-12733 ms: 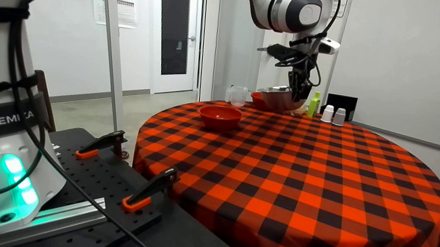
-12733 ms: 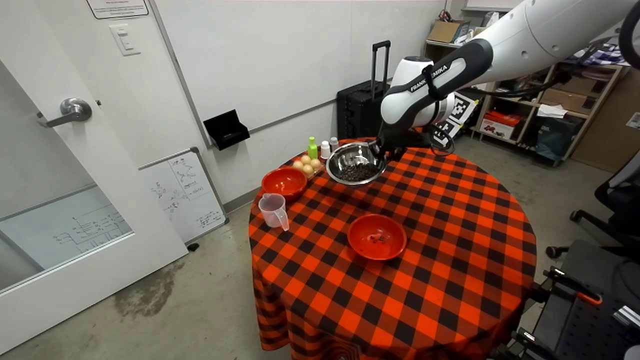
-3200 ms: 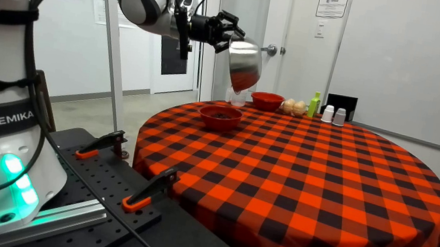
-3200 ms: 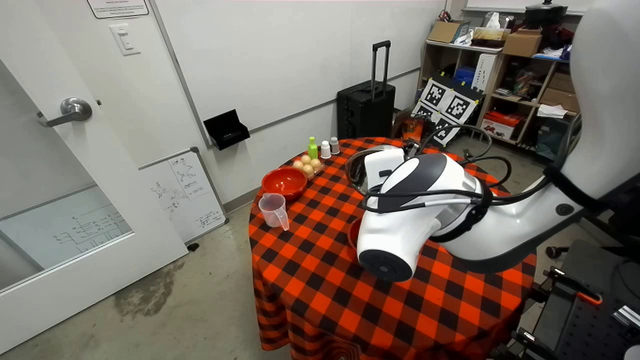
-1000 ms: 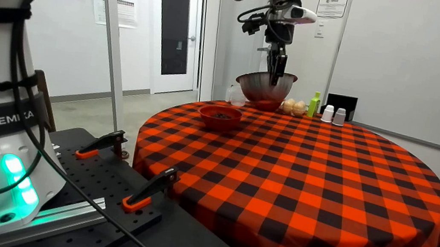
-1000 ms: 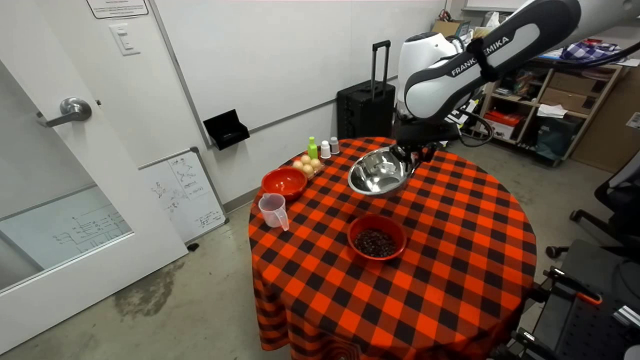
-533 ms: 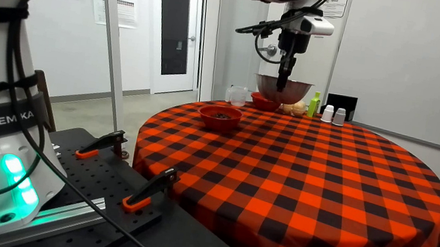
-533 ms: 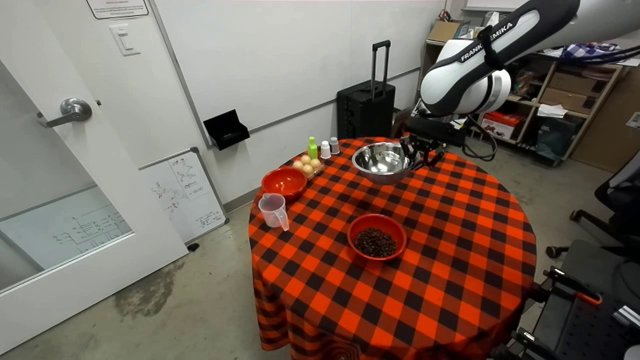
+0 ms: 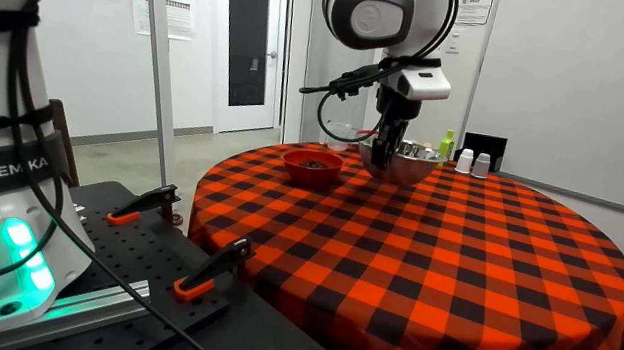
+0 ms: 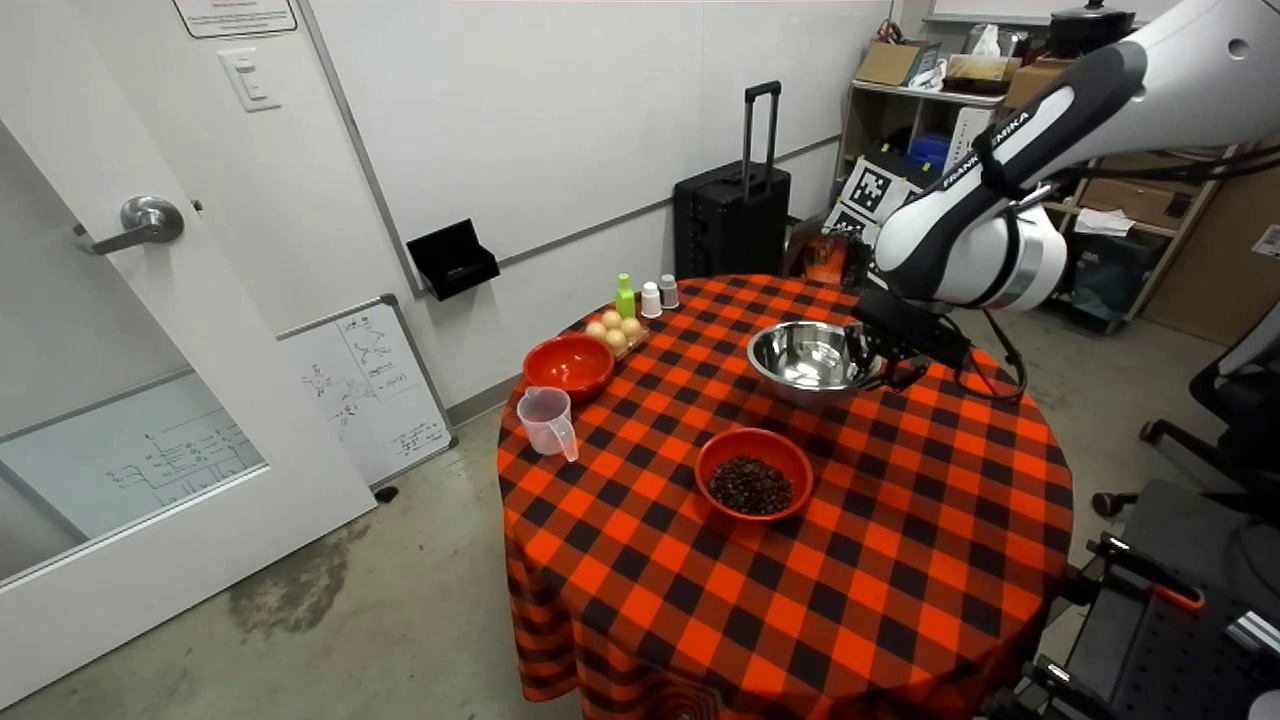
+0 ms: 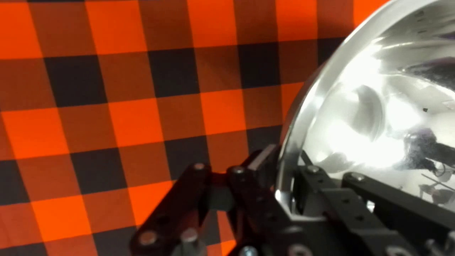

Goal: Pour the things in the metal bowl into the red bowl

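Observation:
The shiny metal bowl (image 10: pixel 808 356) is upright, low over the checked tablecloth; I cannot tell whether it touches. It shows in the other views too: metal bowl (image 9: pixel 410 169), metal bowl (image 11: pixel 369 106). Its inside looks bare except for a small dark speck in the wrist view. My gripper (image 11: pixel 284 170) is shut on its rim, one finger inside and one outside; the gripper (image 9: pixel 385 152) points down. The dark red bowl (image 10: pixel 755 444) stands beside the metal bowl, holding a layer of dark bean-like bits. In an exterior view the red bowl (image 9: pixel 310 176) is left of the gripper.
A brighter orange-red bowl (image 10: pixel 568 370), a clear measuring cup (image 10: pixel 546 422), a pack of eggs (image 10: pixel 614 332), a green bottle (image 10: pixel 625 298) and two small shakers (image 10: pixel 651 300) stand along the table's far edge. Clamps (image 9: pixel 216 268) sit on the robot's black bench.
Earlier the metal bowl held the dark bits, then was tipped over the red bowl, which now holds them. The metal bowl has since turned upright, moved away from it and come down toward the table.

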`<state>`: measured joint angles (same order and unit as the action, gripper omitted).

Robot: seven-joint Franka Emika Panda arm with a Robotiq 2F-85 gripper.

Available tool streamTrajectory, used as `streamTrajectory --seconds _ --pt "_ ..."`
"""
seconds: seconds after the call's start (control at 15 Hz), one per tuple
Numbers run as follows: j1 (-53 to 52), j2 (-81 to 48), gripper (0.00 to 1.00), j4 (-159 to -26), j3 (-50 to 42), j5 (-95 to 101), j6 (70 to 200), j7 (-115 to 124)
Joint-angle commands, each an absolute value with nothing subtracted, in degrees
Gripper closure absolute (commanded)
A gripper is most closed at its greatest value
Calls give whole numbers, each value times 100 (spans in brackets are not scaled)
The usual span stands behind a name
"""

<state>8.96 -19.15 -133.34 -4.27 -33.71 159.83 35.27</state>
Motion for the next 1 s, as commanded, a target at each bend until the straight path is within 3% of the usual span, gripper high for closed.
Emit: streamTrajectory --seconds 0.0,0.53,0.6,0.73,0.93 --pt "1099 -1764 98 -13914 -170 -3992 16459 3074" --pt "1394 -1926 98 -14117 196 -4800 16562 2550" --pt "1449 -1923 68 -14109 249 -4868 16527 2432" --pt "1560 -1896 60 -14109 367 -5055 16483 2199" --pt "1773 -1785 39 -14237 634 -5444 16485 1571"
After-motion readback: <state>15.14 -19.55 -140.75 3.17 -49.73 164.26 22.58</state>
